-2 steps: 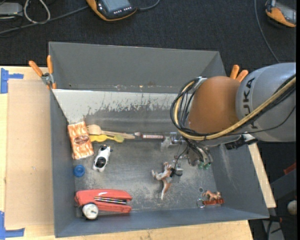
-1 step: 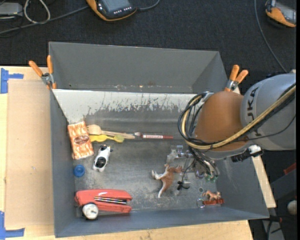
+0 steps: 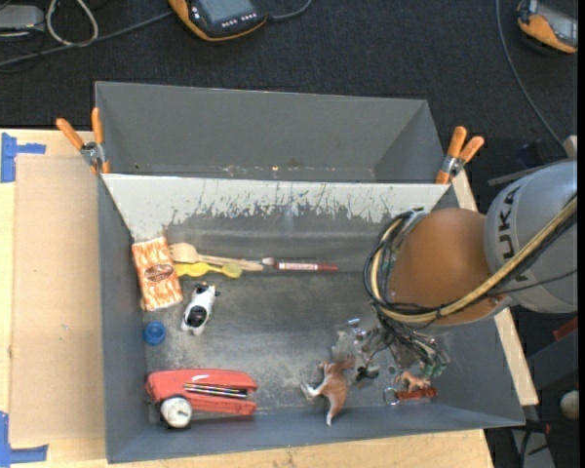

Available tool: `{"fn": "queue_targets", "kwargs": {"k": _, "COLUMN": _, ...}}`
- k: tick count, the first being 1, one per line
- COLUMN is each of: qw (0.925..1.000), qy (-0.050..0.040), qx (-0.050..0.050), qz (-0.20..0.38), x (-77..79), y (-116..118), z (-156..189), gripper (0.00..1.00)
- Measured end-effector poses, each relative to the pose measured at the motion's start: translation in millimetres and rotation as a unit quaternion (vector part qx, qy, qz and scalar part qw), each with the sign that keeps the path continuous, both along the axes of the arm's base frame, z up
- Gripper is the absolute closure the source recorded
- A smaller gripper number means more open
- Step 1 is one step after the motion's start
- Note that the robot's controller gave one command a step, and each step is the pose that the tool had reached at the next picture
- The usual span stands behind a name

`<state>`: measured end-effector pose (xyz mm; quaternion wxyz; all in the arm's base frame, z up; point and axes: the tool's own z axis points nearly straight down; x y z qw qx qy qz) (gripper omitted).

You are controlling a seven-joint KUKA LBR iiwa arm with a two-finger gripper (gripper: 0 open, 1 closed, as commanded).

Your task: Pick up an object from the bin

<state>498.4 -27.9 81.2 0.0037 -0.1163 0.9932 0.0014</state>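
Observation:
My gripper [image 3: 385, 351] hangs low in the bin's front right corner, below the arm's orange dome, among dark metal parts and cables. A brown toy animal [image 3: 331, 388] lies on the floor just left of and in front of it, close to or touching it. A small red and orange piece [image 3: 414, 391] lies just in front of the gripper on the right. I cannot make out anything held in the gripper.
Front left lies a red stapler [image 3: 203, 393] with a white round dial [image 3: 176, 412] beside it. At the left are a blue cap [image 3: 154, 334], a black-and-white toy [image 3: 199, 307] and an orange striped packet [image 3: 156, 273]. A yellow utensil [image 3: 207, 261] and a red-handled stick [image 3: 302, 265] lie further back.

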Motion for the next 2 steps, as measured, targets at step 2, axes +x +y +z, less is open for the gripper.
{"fn": "queue_targets", "kwargs": {"k": 2, "qw": 1.0, "qy": 0.0002, "qx": 0.0, "qz": -0.002, "x": -0.1, "y": -0.4, "z": 0.0, "gripper": 1.0}}
